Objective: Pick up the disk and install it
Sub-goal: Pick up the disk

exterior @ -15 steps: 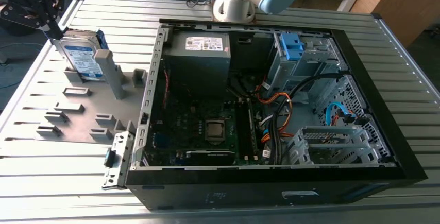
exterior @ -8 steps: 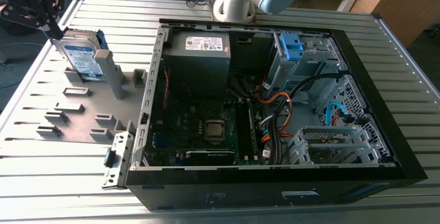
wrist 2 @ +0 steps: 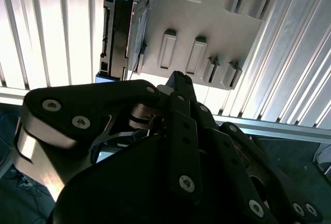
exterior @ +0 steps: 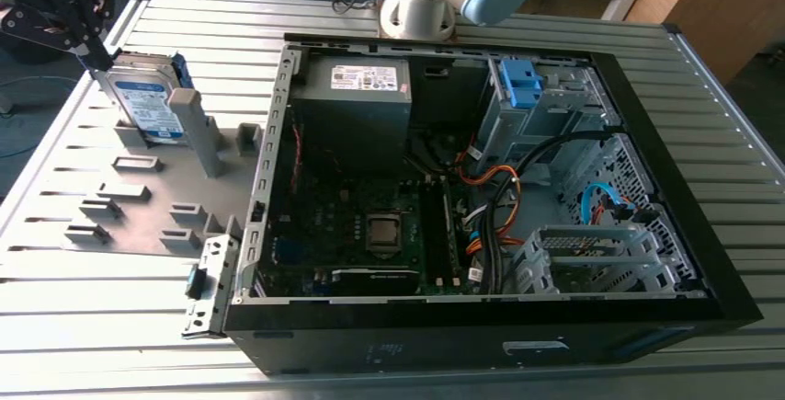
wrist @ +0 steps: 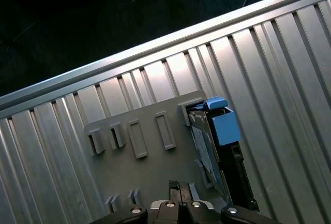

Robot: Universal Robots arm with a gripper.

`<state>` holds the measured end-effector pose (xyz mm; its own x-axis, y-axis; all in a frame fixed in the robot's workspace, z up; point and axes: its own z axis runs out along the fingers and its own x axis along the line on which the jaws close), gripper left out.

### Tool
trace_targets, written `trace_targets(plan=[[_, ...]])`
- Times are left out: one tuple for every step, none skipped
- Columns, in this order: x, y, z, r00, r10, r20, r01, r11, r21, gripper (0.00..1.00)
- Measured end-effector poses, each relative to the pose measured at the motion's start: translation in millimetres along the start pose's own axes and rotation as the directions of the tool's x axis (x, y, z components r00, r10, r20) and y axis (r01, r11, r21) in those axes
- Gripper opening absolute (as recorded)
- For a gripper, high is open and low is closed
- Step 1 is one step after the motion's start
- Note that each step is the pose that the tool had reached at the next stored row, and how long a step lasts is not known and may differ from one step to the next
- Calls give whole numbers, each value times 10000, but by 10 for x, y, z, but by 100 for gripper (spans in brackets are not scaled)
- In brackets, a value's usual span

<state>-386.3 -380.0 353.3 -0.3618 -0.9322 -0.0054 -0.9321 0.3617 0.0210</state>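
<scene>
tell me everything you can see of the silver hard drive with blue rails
The flat silver-metal disk stands on edge in the grey slotted holder plate on the ribbed metal table, at the exterior view's left. It bears a white-and-blue label, with blue plastic rails along its sides. A grey post of the plate stands before the labelled face. The black gripper is close above it; contact cannot be told.
</scene>
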Motion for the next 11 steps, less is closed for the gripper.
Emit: trace_targets(plan=[[0,0,0,10000,-5,-1,5,10000,0,11],[0,0,0,10000,-10,-1,10,10000,0,11],[0,0,0,10000,-16,-2,16,10000,0,11],[0,0,0,10000,-21,-2,21,10000,1,11],[0,0,0,10000,-26,-3,26,10000,1,11],[0,0,0,10000,-31,-4,31,10000,1,11],[0,0,0,10000,-37,-4,37,10000,1,11],[0,0,0,10000,-42,-4,42,10000,1,11],[0,0,0,10000,-48,-4,48,10000,1,11],[0,0,0,10000,-55,-5,55,10000,1,11],[0,0,0,10000,-63,-5,63,10000,1,11]])
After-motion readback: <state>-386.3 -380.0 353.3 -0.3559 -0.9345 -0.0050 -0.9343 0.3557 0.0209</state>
